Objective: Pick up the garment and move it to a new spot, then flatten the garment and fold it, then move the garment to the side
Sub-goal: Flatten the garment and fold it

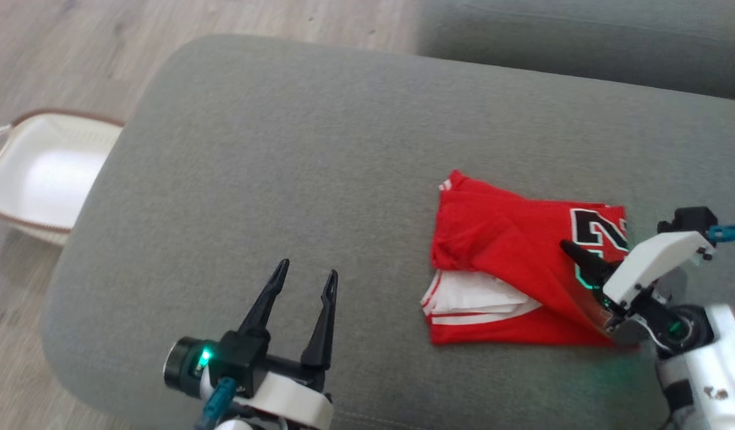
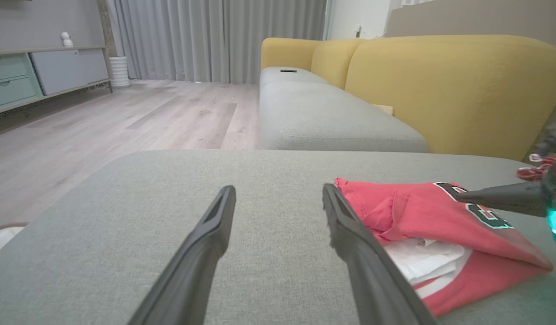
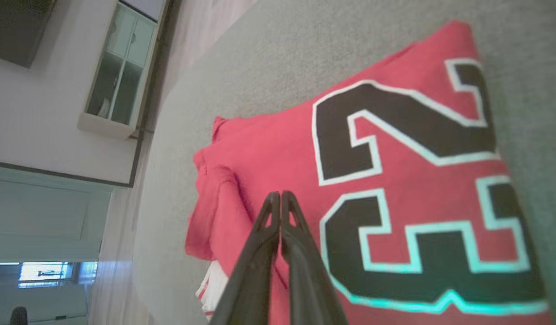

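Edges first: the folded red jersey with white trim and a black, white-outlined number [image 1: 510, 251] [image 2: 418, 212] [image 3: 268, 153] lies flat on the right half of the wide grey upholstered sofa seat [image 1: 283, 149] [image 2: 147, 203] [image 3: 305, 45]. Its near edge is not far from the seat's front border and its right side is beside my right arm. White layers show at its lower left corner in the head view, where the fold gapes a little. To its left the grey fabric runs bare to the rounded left corner, so most of the open room is on that side and toward the back.

My right tool [image 1: 565, 245] [image 2: 456, 196] [image 3: 278, 194] is closed, both dark fingers pressed together. It lies low over the jersey just beside the number, pointing left and back. Whether any cloth is nipped between the tips I cannot tell. My left tool [image 1: 308, 268] [image 2: 278, 188] stands wide over bare fabric near the front edge, apart from the jersey's left edge, holding nothing.

Beyond the left corner a white basket with a brown rim [image 1: 15, 173] sits on the pale wood-plank floor [image 1: 74, 48] [image 2: 124, 117], partly hidden by the seat's edge. At the back a narrow gap separates this seat from a second grey seat [image 1: 582, 36] [image 2: 323, 117], which has a mustard-yellow backrest [image 2: 440, 90]. Farther off, the left wrist view gives grey curtains [image 2: 192, 40] and a low sideboard with pale green and grey fronts [image 2: 34, 76] along the wall.
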{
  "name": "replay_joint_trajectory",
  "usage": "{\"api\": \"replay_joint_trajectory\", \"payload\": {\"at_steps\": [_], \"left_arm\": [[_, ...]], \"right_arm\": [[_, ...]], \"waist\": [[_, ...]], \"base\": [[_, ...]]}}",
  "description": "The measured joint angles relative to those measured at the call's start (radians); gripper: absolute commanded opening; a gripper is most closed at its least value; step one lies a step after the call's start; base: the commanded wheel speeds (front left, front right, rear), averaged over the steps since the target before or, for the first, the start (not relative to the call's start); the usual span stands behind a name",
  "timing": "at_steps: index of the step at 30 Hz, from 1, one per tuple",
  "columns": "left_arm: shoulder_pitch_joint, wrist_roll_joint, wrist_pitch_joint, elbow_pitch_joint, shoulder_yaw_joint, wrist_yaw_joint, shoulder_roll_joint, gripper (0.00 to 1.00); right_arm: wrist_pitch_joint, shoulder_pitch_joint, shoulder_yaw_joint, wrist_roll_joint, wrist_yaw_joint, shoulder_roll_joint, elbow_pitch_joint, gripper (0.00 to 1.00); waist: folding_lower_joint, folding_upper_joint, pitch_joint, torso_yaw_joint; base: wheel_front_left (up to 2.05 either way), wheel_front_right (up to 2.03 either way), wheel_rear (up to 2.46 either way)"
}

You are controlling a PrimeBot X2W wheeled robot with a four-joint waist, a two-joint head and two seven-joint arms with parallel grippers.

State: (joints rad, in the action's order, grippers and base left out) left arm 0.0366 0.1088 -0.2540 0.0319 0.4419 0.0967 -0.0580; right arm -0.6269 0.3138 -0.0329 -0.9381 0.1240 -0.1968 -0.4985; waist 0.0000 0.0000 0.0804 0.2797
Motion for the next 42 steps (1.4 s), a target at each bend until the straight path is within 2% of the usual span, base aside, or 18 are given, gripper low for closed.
{"api": "replay_joint_trajectory", "payload": {"at_steps": [4, 8, 12, 15, 17, 19, 20, 22, 26, 31, 37, 42], "left_arm": [[-0.002, 0.007, 0.000, 0.000, 0.008, 0.010, 0.000, 1.00], [-0.005, 0.010, 0.000, 0.000, 0.006, 0.020, 0.000, 1.00], [-0.006, 0.010, 0.000, 0.000, 0.002, 0.022, 0.000, 1.00], [-0.006, 0.005, 0.000, 0.000, -0.005, 0.018, 0.000, 1.00], [-0.005, -0.009, 0.000, -0.001, -0.018, 0.018, -0.001, 1.00], [-0.005, -0.012, 0.000, 0.000, -0.029, 0.018, -0.001, 1.00], [-0.005, -0.012, 0.000, 0.000, -0.040, 0.018, -0.002, 1.00], [-0.005, -0.012, 0.000, 0.000, -0.059, 0.018, -0.003, 1.00], [0.004, -0.011, 0.000, 0.001, -0.091, 0.017, -0.005, 1.00], [0.041, 0.005, 0.000, -0.001, -0.135, 0.016, -0.005, 1.00], [0.049, 0.007, 0.000, -0.014, -0.184, -0.002, -0.007, 1.00], [0.093, -0.009, 0.000, -0.014, -0.207, -0.020, -0.008, 1.00]], "right_arm": [[-0.041, 0.045, -0.038, 0.000, 0.000, -0.006, -0.083, 0.00], [-0.067, 0.047, -0.107, -0.050, 0.000, -0.001, -0.062, 0.00], [-0.089, 0.022, -0.200, -0.105, 0.000, 0.006, 0.012, 0.00], [-0.083, -0.032, -0.235, -0.200, 0.000, 0.029, 0.112, 0.00], [-0.034, -0.070, -0.261, -0.220, 0.000, 0.025, 0.191, 0.00], [0.004, -0.082, -0.263, -0.220, 0.000, 0.015, 0.218, 0.00], [0.042, -0.090, -0.270, -0.212, 0.000, -0.004, 0.240, 0.30], [0.123, -0.101, -0.272, -0.191, 0.000, -0.045, 0.271, 1.00], [0.319, -0.132, -0.268, -0.124, 0.000, -0.096, 0.306, 1.00], [0.569, -0.169, -0.259, 0.017, 0.000, -0.162, 0.298, 1.00], [0.822, -0.198, -0.245, 0.137, 0.000, -0.163, 0.253, 1.00], [0.875, -0.251, -0.178, 0.281, 0.000, -0.117, 0.223, 1.00]], "waist": [[0.0000, 0.0000, 0.018, 0.032], [0.0000, 0.0000, 0.026, 0.040], [0.0000, 0.0000, 0.012, 0.022], [0.0000, 0.0000, -0.003, 0.007], [0.0000, 0.0000, -0.013, -0.006], [0.0000, 0.0000, -0.019, -0.012], [0.0000, 0.0000, -0.025, -0.018], [0.0000, 0.0000, -0.039, -0.030], [0.0000, 0.0000, -0.074, -0.053], [0.0000, 0.0000, -0.096, -0.096], [0.0000, 0.0000, -0.119, -0.128], [0.0000, 0.0000, -0.141, -0.143]], "base": [[0.00, 0.00, 0.00], [0.00, 0.00, 0.00], [0.00, 0.00, 0.00], [0.00, 0.00, 0.00], [0.00, 0.00, 0.00], [0.00, 0.00, 0.00], [0.00, 0.00, 0.00], [0.00, 0.00, 0.00], [0.00, 0.00, 0.00], [0.00, 0.00, 0.00], [0.00, 0.00, 0.00], [0.00, 0.00, 0.00]]}}
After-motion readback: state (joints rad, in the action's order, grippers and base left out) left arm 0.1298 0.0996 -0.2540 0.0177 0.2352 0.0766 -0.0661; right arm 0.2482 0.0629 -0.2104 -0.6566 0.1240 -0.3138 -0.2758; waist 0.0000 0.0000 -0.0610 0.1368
